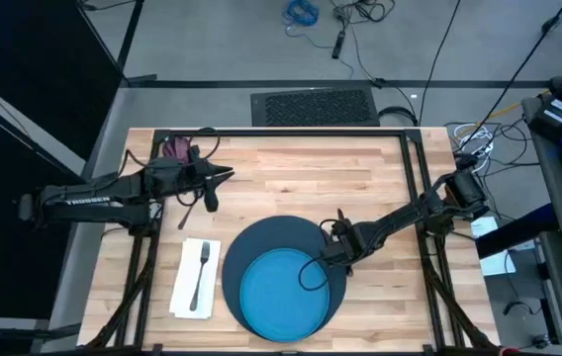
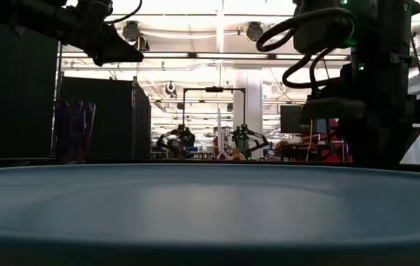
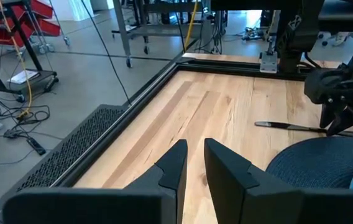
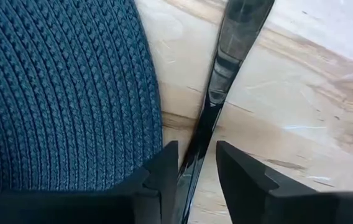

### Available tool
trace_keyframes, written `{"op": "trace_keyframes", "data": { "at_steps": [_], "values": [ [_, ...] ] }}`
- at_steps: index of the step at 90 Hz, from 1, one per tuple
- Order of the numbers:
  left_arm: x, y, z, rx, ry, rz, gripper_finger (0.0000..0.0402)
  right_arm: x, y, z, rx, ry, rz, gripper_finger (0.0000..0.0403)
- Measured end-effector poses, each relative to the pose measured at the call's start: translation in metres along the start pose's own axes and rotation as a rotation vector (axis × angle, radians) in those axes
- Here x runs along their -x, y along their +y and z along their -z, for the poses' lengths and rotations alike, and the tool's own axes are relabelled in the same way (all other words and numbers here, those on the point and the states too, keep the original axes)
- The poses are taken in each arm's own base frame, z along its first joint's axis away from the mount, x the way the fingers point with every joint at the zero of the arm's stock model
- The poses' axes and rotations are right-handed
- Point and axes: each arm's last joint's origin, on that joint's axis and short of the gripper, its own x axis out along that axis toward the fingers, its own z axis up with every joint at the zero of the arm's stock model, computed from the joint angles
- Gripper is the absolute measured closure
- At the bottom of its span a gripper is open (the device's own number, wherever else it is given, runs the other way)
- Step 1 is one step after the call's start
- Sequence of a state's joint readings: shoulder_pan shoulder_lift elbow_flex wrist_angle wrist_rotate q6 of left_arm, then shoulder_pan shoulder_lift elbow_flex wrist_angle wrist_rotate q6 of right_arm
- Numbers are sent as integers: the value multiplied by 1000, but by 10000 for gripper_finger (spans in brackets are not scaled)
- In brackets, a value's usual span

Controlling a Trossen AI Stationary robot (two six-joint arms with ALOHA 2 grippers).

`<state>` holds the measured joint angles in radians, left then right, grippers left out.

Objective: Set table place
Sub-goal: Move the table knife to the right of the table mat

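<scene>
R gripper (image 4: 192, 165) is seen low at the mat's (image 1: 283, 259) right edge, fingers (image 4: 158, 171) straddling a metal utensil (image 4: 226, 56) lying flat on the table (image 1: 380, 188); the dark handle end sits between the fingers, seemingly pinched, tho contact can't be fully confirmed; utensil is taken for the knife but type can't be told for sure. In the L wrist view the same utensil (image 3: 288, 127) is seen flat on the wood just off the mat (image 3: 316, 165), w/ the R arm over its near end. Dark blue woven mat is placed at table centre-front, bright blue plate (image 1: 279, 294) set on it, shifted toward the front edge. White napkin (image 1: 194, 280) is laid just left of the mat, apart from it, fork (image 1: 200, 272) resting on top, tines toward the back. Purple cup (image 1: 174, 148) is seen at the back-left corner, upright, also visible in the low view (image 2: 73, 131). L gripper (image 3: 192, 163) is held above the back-left area near the cup, fingers (image 3: 175, 163) nearly together w/ a narrow gap, nothing grasped. Low view is mostly filled by the plate rim (image 2: 210, 203)
</scene>
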<state>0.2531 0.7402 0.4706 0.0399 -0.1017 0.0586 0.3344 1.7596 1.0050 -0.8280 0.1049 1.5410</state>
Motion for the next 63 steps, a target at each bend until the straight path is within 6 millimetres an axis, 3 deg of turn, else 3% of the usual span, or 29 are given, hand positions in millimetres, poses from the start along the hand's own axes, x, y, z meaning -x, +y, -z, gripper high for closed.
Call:
{"op": "trace_keyframes", "data": {
  "at_steps": [36,63],
  "values": [
    [0,0,0,0,0,0,359,1,0,4,-6,24,5,383],
    [0,0,0,-1,3,0,359,3,-3,25,-79,54,24,391]
  ]
}}
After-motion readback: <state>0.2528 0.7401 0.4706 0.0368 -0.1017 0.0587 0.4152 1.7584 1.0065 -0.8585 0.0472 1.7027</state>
